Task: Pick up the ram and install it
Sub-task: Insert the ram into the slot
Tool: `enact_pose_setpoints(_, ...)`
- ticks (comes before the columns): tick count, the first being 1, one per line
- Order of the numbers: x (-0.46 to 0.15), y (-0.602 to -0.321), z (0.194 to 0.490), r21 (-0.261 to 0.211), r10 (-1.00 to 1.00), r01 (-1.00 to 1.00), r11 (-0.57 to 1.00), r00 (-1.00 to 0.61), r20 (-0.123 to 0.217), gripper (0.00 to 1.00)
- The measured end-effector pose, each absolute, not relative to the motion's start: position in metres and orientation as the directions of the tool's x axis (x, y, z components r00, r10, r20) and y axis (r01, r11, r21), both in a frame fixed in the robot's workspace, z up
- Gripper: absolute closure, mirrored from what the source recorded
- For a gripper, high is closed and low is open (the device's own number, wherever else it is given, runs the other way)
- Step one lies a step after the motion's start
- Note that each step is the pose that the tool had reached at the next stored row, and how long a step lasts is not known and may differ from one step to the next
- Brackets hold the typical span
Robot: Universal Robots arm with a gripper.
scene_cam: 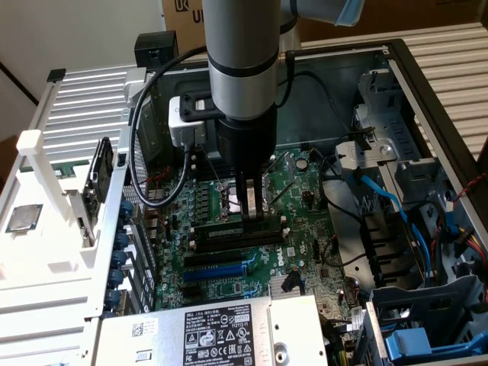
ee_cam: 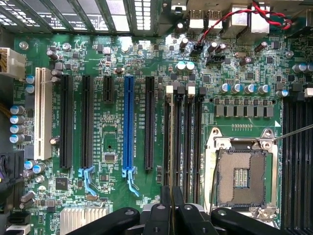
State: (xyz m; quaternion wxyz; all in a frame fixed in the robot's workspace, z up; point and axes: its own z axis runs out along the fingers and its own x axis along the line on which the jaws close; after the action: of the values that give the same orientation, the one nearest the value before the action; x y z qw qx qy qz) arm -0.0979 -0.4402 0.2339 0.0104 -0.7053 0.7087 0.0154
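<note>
We see the gripper (scene_cam: 250, 214) reaching down onto the motherboard (scene_cam: 305, 200), its fingers (ee_cam: 164, 203) nearly together and pinching the thin top edge of the ram (scene_cam: 226, 229). The ram stands on edge along one of the black memory slots (ee_cam: 188, 142), beside the processor socket (ee_cam: 241, 177); we cannot tell whether it is fully seated

Probably a robotics lab: opened computer case (scene_cam: 329, 85), cardboard box (scene_cam: 431, 15).
</note>
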Motion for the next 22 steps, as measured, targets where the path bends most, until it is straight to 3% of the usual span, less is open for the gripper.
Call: enact_pose_setpoints(22, -0.0973, -0.4405, 0.2335, 0.006, -0.999, -1.000, 0.013, -0.013, -0.034, 0.87)
